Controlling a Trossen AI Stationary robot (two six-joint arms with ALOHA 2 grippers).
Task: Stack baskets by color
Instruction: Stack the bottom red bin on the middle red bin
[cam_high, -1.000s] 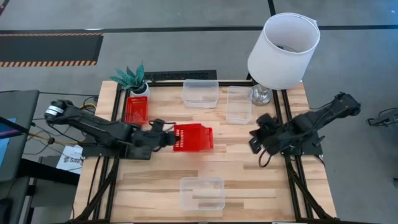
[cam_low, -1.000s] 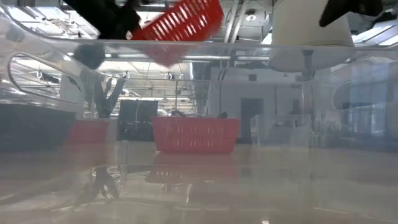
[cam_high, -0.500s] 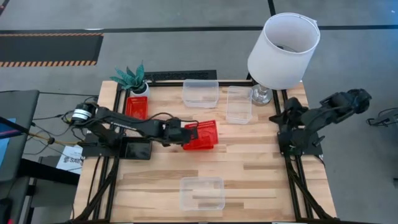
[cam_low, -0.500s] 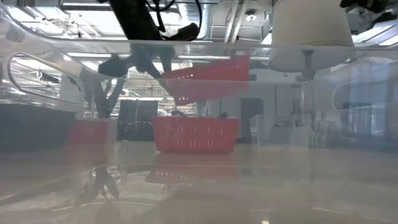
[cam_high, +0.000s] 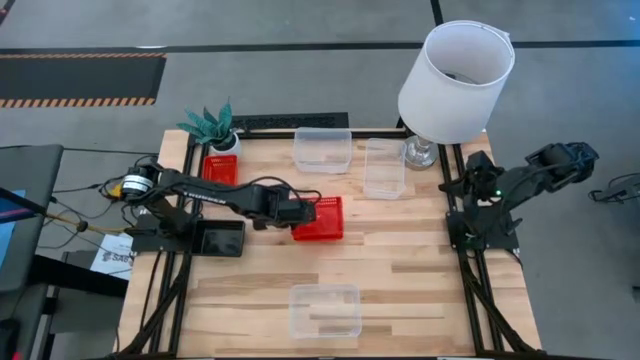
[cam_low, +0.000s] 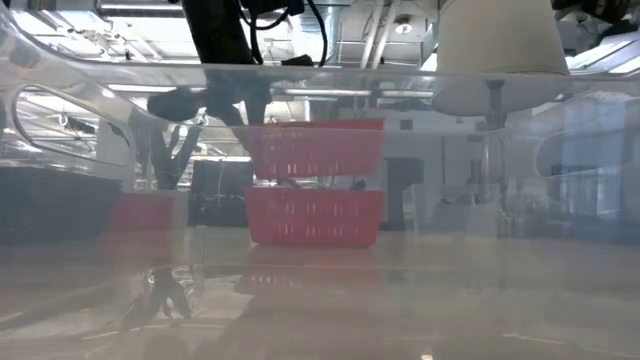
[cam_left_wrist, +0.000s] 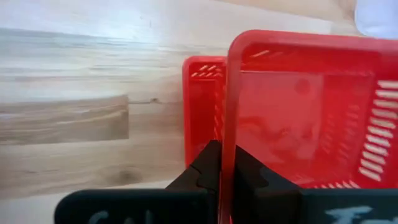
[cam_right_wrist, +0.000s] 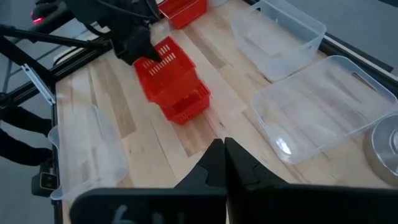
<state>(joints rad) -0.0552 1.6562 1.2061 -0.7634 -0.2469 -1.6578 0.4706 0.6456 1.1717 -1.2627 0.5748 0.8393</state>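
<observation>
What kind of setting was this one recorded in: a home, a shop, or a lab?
Most likely a robotics lab or workshop floor. The wooden table sits on a black metal frame over grey concrete with hazard-striped tape, and the low view shows a large open hall with ceiling lights. The lampshade looks like a prop.

My wooden table (cam_high: 240, 300) carries three clear baskets (cam_high: 324, 309), a lamp (cam_high: 420, 152) and a plant (cam_high: 222, 135). One red basket (cam_low: 314, 217) rests directly below my left gripper (cam_high: 303, 212).
</observation>
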